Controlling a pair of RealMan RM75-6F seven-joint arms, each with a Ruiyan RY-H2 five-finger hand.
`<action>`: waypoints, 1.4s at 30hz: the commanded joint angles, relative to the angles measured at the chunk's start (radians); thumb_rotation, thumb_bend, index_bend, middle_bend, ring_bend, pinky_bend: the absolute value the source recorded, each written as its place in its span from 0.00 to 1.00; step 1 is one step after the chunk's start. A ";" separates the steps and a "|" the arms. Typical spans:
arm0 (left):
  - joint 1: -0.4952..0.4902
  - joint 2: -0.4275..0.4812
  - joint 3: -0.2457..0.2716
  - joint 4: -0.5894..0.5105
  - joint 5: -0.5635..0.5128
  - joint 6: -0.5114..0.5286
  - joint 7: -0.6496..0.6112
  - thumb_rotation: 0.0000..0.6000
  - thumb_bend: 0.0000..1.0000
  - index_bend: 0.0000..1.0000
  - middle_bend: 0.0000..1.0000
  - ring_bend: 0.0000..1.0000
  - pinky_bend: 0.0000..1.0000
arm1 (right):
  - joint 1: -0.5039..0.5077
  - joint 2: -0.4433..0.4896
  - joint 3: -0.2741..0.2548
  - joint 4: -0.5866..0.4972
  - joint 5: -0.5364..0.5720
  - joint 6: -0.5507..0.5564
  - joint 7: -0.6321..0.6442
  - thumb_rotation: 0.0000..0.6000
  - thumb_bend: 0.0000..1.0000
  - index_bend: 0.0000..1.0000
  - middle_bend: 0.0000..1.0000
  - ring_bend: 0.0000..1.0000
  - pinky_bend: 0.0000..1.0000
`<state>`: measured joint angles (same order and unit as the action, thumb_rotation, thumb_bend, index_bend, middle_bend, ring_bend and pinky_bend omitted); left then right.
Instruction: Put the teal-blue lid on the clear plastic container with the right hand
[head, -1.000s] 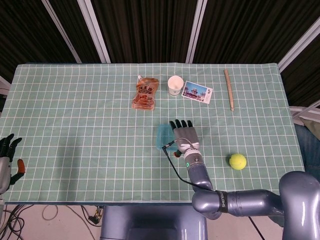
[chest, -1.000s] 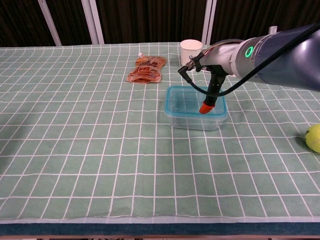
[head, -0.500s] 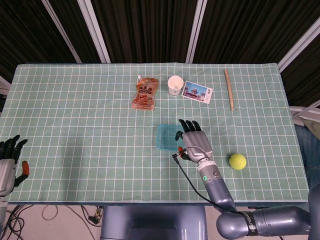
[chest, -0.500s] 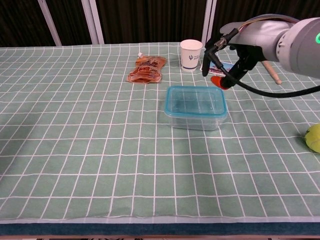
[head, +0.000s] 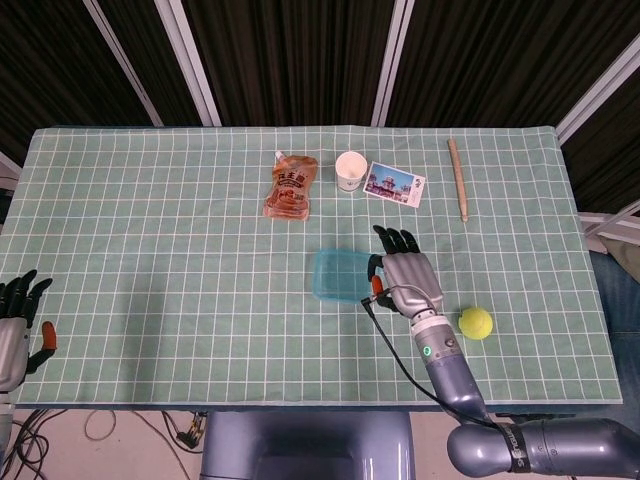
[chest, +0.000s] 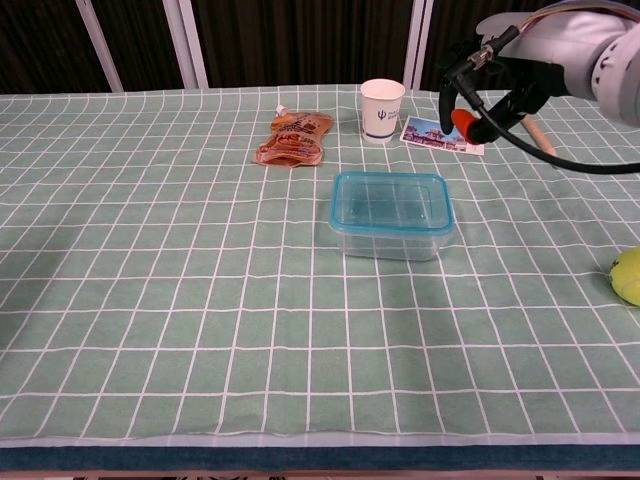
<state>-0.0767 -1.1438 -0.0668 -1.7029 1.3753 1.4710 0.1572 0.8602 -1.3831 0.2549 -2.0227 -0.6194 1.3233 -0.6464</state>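
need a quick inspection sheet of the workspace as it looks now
surface: table under a green checked cloth
job's things: teal-blue lid sits on the clear plastic container
clutter: orange pouch, paper cup, photo card, wooden stick, tennis ball
hands: right hand empty, lifted right of the container; left hand empty at the table's left edge
cables: black cable along the right forearm
surroundings: dark panels behind

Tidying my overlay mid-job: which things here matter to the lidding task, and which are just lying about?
Job: teal-blue lid, sitting on the clear plastic container; right hand, empty beside it.

Lying about: pouch, paper cup, picture card, wooden stick, tennis ball.
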 joint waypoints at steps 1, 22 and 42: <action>0.000 0.002 -0.005 0.001 -0.009 -0.002 -0.004 1.00 0.64 0.11 0.00 0.00 0.00 | 0.042 0.009 0.033 0.061 0.092 -0.065 -0.040 1.00 0.50 0.43 0.08 0.00 0.00; -0.003 0.006 -0.017 -0.003 -0.055 -0.021 0.004 1.00 0.64 0.11 0.00 0.00 0.00 | 0.155 -0.055 0.079 0.327 0.273 -0.225 -0.039 1.00 0.45 0.51 0.07 0.00 0.00; -0.002 0.006 -0.017 -0.004 -0.060 -0.020 0.008 1.00 0.64 0.11 0.00 0.00 0.00 | 0.152 -0.122 0.056 0.427 0.237 -0.272 0.036 1.00 0.45 0.64 0.07 0.00 0.00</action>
<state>-0.0786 -1.1382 -0.0838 -1.7065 1.3151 1.4505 0.1651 1.0079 -1.4942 0.3179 -1.6084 -0.3834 1.0542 -0.6055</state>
